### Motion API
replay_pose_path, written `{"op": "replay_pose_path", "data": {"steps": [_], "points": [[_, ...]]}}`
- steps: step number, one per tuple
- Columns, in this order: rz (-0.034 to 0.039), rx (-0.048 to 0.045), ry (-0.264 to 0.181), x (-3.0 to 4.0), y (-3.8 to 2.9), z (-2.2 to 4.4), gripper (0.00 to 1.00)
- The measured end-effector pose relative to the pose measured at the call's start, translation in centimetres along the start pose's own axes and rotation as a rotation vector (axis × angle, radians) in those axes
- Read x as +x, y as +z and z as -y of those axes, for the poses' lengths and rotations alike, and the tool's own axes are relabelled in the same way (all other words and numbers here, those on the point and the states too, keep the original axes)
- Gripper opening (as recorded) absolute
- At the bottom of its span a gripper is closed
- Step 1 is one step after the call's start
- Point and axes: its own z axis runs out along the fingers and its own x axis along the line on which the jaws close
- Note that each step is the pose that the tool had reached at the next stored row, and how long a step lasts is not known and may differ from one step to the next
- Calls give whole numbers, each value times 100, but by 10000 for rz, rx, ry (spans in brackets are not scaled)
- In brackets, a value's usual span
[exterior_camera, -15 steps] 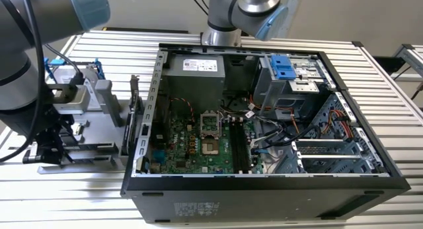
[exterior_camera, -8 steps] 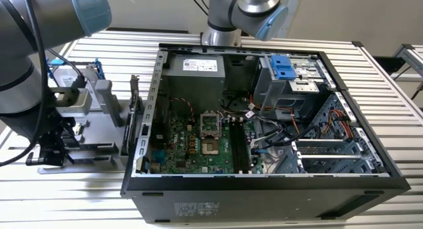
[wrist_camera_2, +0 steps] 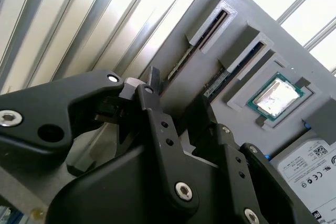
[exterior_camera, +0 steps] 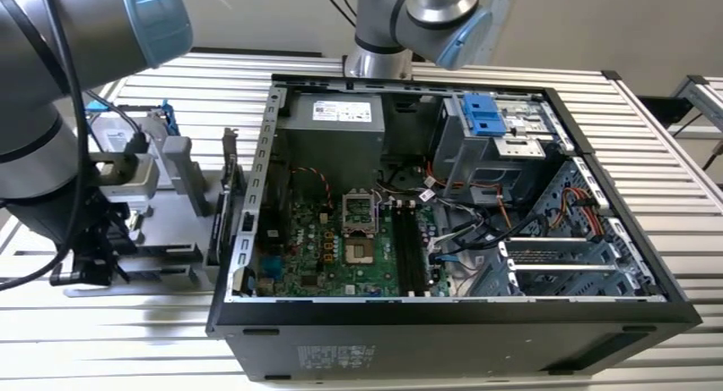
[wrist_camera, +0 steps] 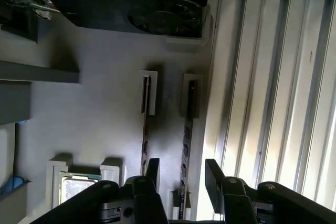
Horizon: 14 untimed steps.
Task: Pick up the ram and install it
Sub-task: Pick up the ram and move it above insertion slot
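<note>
Robotics lab or automation test cell, not an office. Evidence: industrial robot arm (exterior_camera: 46, 86) beside a slatted aluminium table (exterior_camera: 678, 112). A desktop PC case (exterior_camera: 452, 332) lies open on it, motherboard (exterior_camera: 339, 247) exposed. A grey fixture tray (wrist_camera: 94, 93) with moulded slots stages loose parts: graphics card (wrist_camera: 131, 9), processor chip (wrist_camera_2: 276, 97). Black gripper (wrist_camera: 182, 169) over that tray. No household or shop furnishings, just bench hardware.

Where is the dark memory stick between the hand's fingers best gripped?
Pinch the dark thin memory stick by its exposed edge, across its flat faces, coming square onto the grey holder: it stands on edge in a slot, the open hand straddling it.
</note>
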Motion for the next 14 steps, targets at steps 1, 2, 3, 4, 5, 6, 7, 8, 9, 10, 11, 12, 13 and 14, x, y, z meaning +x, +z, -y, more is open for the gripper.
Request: {"op": "replay_pose_path", "data": {"steps": [1,2,3,4,5,6,7,8,9,10,11,12,13,14], "points": [[0,0,-5,0,6,0,100],[-1,-1,-5,0,12,0,100],[0,0,-6,0,18,0,100],[-1,-2,-6,0,26,0,100],[-1,-1,-6,0,33,0,100],[-1,-1,-6,0,42,0,100],[-1,-1,-6,0,49,0,100],[0,0,-6,0,54,1,100],[0,0,-5,-1,59,1,100],[0,0,-4,-1,64,2,100],[-1,-1,-6,-5,74,1,100],[-1,-2,-6,-7,79,1,100],[-2,-2,-6,-9,83,1,100],[-2,-2,-6,-11,88,1,100]]}}
